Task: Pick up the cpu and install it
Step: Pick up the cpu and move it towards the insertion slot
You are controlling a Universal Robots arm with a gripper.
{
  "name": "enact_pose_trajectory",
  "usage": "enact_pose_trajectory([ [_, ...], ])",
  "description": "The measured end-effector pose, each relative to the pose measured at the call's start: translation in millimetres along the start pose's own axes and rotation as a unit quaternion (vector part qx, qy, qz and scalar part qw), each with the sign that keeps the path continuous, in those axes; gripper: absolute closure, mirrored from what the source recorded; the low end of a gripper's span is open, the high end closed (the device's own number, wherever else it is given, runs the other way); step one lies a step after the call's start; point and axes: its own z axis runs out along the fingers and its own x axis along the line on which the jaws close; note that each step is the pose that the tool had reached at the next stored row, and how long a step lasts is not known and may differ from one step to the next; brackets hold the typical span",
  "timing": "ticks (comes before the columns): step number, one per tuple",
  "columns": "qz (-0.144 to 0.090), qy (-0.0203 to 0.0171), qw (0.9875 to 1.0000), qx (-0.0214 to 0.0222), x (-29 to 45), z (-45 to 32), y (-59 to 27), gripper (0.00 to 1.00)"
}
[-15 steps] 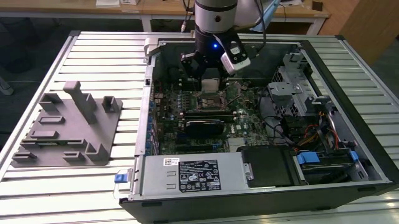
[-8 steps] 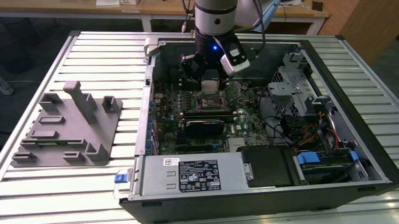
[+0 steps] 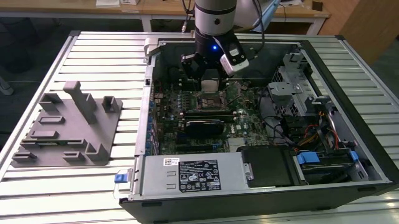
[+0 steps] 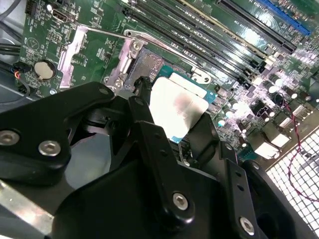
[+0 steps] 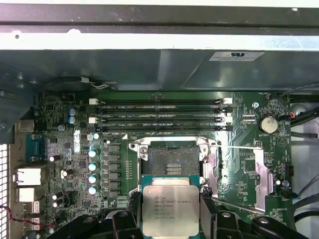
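The pick-up is done but the install is not: the cpu [image 5: 170, 209] is clamped by two opposite edges between the fingers [image 5: 208, 216], which are closed only to the chip's width. It appears to hang above the board, with the open, empty socket [image 5: 171, 159] just beyond the fingertips.

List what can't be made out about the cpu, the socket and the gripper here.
- Underside of the cpu: faces away in both wrist views.
- Near edge of the socket: behind the cpu in the first wrist view; its pins are too small to see.
- Gap between cpu and socket: too small to judge in the exterior view, beneath the gripper.
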Motion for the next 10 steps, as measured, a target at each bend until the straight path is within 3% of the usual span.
enact_pose_trajectory([
  [10,0.000,0.0000,1.0000,0.0000,0.0,0.0,0.1,0.45],
])
